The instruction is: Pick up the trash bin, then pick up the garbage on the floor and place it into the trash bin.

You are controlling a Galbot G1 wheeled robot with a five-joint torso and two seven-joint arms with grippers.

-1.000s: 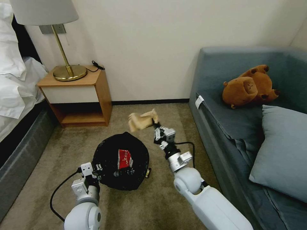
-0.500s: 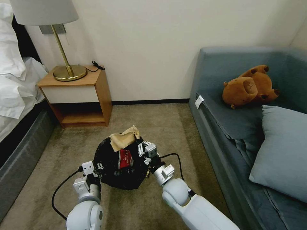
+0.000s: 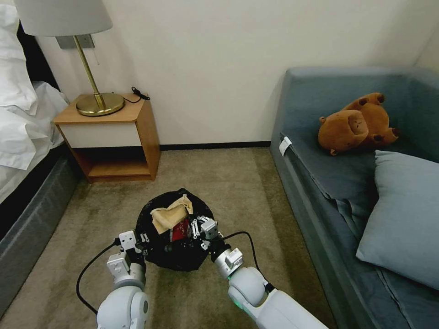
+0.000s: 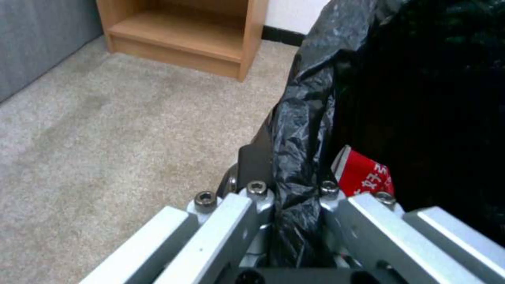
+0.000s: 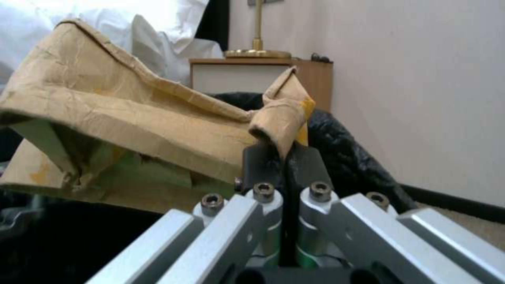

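The sofa [image 3: 347, 183] takes up the right side of the room, the bed [image 3: 18, 137] the left, with a nightstand [image 3: 114, 137] and lamp [image 3: 77, 55] against the wall between them. On the carpet [image 3: 228, 173] in the middle sits the bin [image 3: 151, 224], its black liner bulging over the rim.

The left end effector [image 3: 145, 244] is at the bin's near-left edge, clamped on rim and liner. From the left wrist view its fingers [image 4: 255, 165] sit one outside and one inside the wall, with crinkled plastic squeezed between them. I take that grip to be there to hold the bin and keep its mouth steady while the other arm loads it.

The right end effector [image 3: 195, 225] is over the mouth from the near-right side, closed on a folded corner of the paper bag [image 3: 170, 214]. The bag hangs within the rim's outline, low over the opening, so it seems placed for a drop; whether it already rests on what is inside I cannot tell.

The head view gives the layout: bag above a red wrapper [image 3: 180, 228] that lies in the bin. The right wrist view adds the pinch itself, dark pads meeting on the bag's [image 5: 131, 114] rolled edge. The left wrist view shows the wrapper [image 4: 365, 177] lying against the liner, just inside the clamped wall.
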